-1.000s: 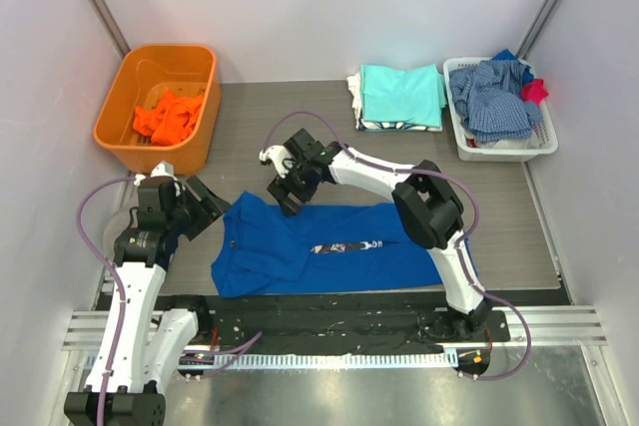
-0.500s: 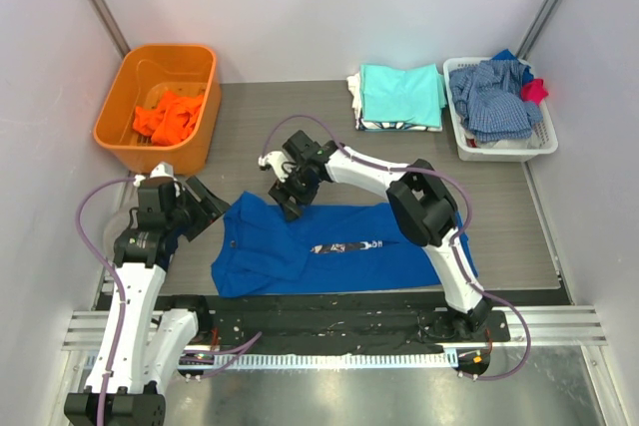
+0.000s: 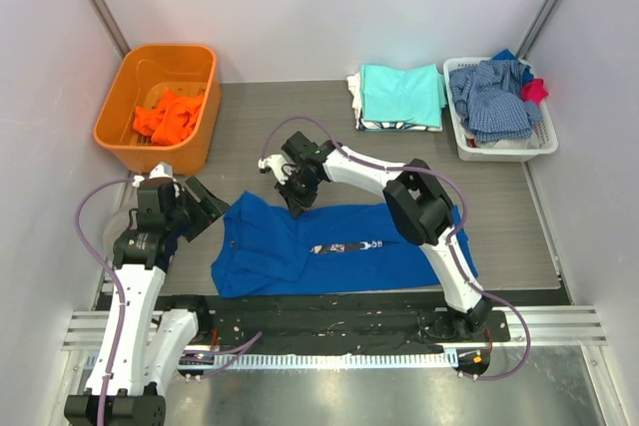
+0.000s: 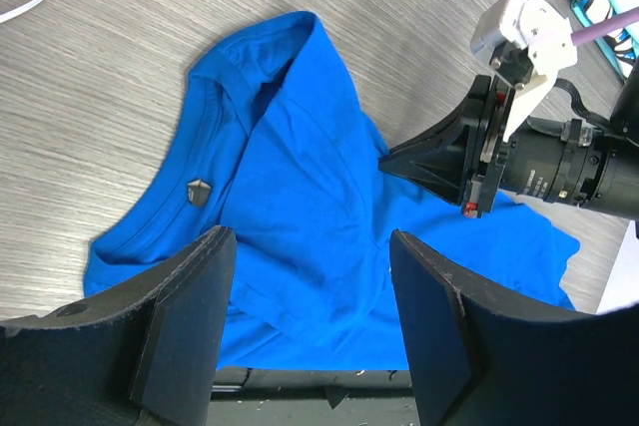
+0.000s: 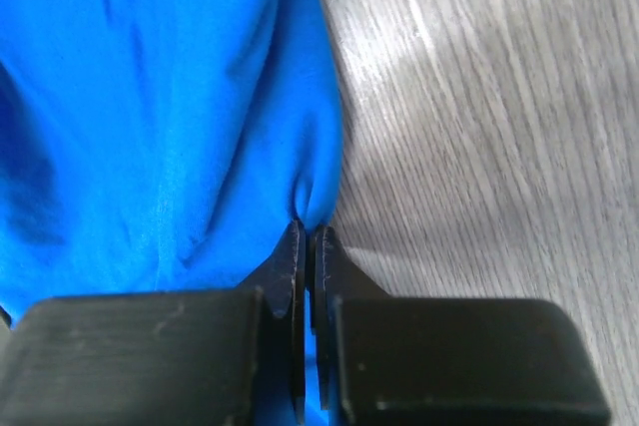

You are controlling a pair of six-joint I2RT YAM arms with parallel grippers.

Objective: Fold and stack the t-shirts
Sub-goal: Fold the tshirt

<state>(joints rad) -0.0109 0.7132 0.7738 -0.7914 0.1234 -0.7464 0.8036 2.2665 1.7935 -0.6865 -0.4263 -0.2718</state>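
Royal blue t-shirt point(image 3: 329, 251) lies on the bench point(image 3: 250, 137). Right tool point(image 5: 305, 236) clenches a thin pinch of its far edge; left tool point(image 4: 312, 246) hovers released over the collar. Risk: so shallow a pinch may slip when pulled.

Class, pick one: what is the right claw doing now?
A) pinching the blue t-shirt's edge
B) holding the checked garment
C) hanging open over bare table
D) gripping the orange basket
A: the right claw is shut on a pucker of the blue t-shirt.
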